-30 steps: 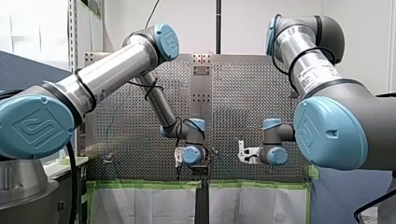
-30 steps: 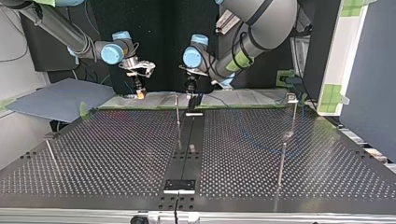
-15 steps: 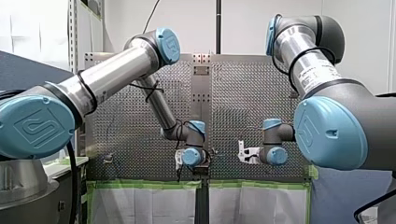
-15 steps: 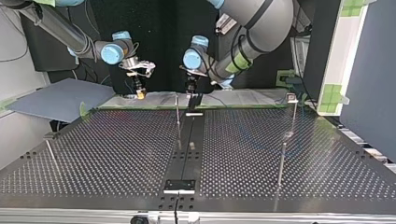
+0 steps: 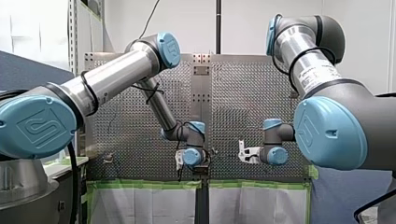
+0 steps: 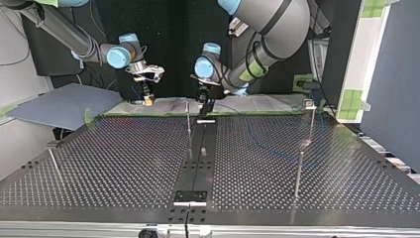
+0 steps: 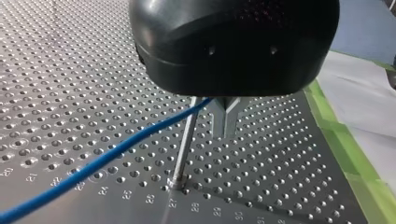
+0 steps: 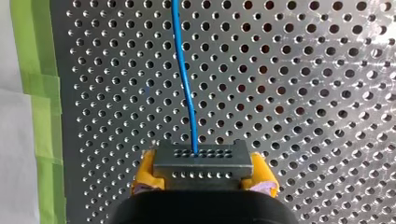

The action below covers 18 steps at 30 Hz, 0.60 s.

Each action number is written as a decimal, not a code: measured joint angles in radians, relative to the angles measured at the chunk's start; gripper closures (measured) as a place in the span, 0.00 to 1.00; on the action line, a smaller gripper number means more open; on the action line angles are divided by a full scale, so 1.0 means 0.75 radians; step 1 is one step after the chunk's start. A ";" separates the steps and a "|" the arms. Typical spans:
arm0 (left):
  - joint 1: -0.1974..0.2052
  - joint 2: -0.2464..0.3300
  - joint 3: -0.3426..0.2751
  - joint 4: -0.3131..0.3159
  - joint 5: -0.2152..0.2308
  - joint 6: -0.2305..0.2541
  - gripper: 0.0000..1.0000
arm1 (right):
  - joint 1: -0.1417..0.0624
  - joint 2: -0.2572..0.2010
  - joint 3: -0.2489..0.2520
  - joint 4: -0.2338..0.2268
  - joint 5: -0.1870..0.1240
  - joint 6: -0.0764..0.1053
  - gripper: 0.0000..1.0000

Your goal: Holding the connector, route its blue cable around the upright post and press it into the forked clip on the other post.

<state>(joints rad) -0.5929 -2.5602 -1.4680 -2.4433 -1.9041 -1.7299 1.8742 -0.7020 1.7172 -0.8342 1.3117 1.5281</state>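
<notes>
While pinching connector with right jaws, pressing left jaws together, risked snagging blue cable on post. Could have torn free.

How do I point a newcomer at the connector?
Near the perforated table's far edge in the top view, find my right arm's gripper, at that view's left. The connector is the grey block with two rows of small holes clamped between its yellow pads; it alone has the blue cable leaving its face.
</notes>
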 joint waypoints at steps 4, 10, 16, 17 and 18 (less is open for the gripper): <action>0.006 -0.001 0.011 0.001 0.012 0.000 1.00 | 0.000 0.000 -0.003 -0.002 0.000 0.001 1.00; 0.013 -0.001 0.044 -0.006 0.020 0.001 1.00 | 0.000 0.000 -0.015 0.000 0.000 0.003 1.00; 0.023 -0.001 0.086 -0.034 0.026 0.002 1.00 | -0.001 0.000 -0.043 0.031 0.001 -0.001 1.00; 0.025 -0.001 0.090 -0.036 0.028 0.002 1.00 | -0.001 0.000 -0.047 0.034 0.001 -0.001 1.00; 0.026 -0.001 0.092 -0.037 0.029 0.003 1.00 | -0.002 0.000 -0.050 0.037 0.003 -0.001 1.00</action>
<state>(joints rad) -0.5732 -2.5607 -1.3988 -2.4714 -1.8821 -1.7279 1.8730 -0.7019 1.6795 -0.8064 1.3136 1.5271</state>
